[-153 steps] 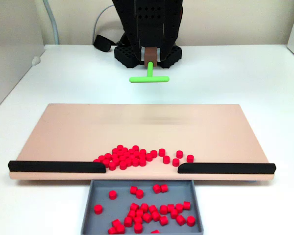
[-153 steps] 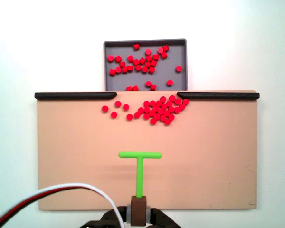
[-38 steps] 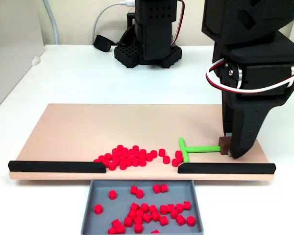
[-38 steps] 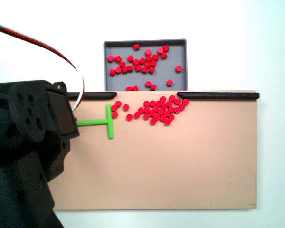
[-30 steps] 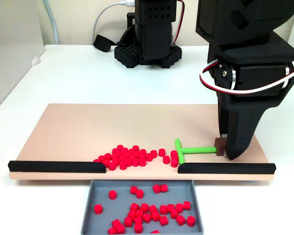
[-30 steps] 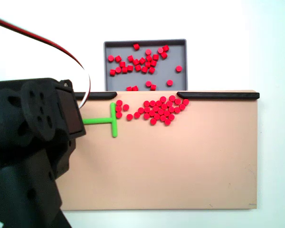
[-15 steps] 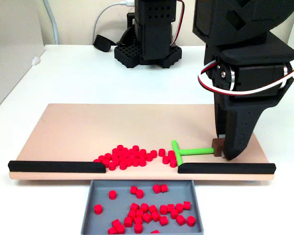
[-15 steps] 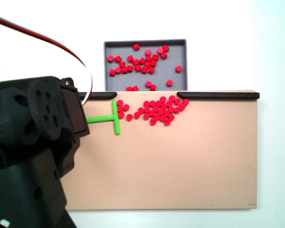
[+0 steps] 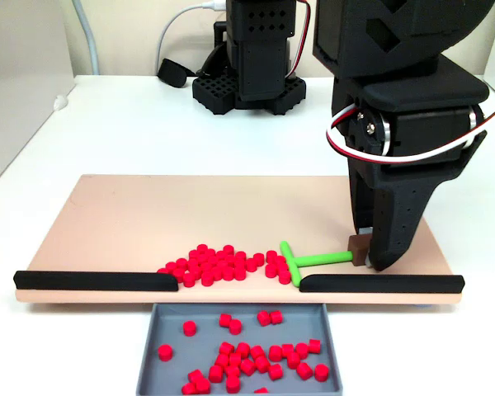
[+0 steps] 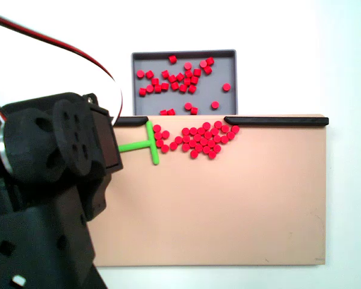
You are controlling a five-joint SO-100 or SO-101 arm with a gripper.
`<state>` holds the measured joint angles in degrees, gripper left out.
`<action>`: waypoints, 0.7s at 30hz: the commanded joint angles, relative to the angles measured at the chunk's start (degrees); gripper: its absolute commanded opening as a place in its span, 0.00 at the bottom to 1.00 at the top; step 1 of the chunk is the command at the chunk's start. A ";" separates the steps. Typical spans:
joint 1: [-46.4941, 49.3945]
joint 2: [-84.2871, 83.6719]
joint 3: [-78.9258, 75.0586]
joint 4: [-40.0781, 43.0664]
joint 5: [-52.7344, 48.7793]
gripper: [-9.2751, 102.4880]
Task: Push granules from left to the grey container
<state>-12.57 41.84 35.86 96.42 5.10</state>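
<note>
Front fixed view, near to far: grey container (image 9: 153,363) sits on the white bench (image 9: 115,132) just below the tan board (image 9: 132,219), holding a scatter of red granules (image 9: 260,356). Board's near edge carries two black strips (image 9: 95,280), the gap between them lined up with the container. More granules in a pile (image 9: 219,262) sit on the board at that gap, mostly toward its left side in this view.

Green T-shaped pusher (image 9: 301,260) lies flat on the board, crossbar slightly tilted and touching the right end of the pile, near end just beside the right strip's tip. Its brown end block is clamped in the pincer (image 9: 365,252), jaws closed on it, arm coming down from above right.

Arm base (image 9: 247,87) stands at the far side of the bench, cable behind it.

Top-down fixed view: pusher (image 10: 145,143) enters from the left, crossbar against the pile (image 10: 198,139); container (image 10: 225,102) beyond the board; pincer hidden under the arm body.
</note>
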 commanded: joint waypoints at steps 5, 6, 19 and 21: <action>1.05 0.09 -1.14 -0.35 -2.99 0.08; 1.14 0.09 -1.14 -0.35 -3.34 0.08; 2.55 -0.53 -1.05 -0.35 -6.24 0.08; 2.72 -0.62 -0.88 -0.35 -6.86 0.08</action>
<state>-10.63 41.22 35.68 96.42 -0.88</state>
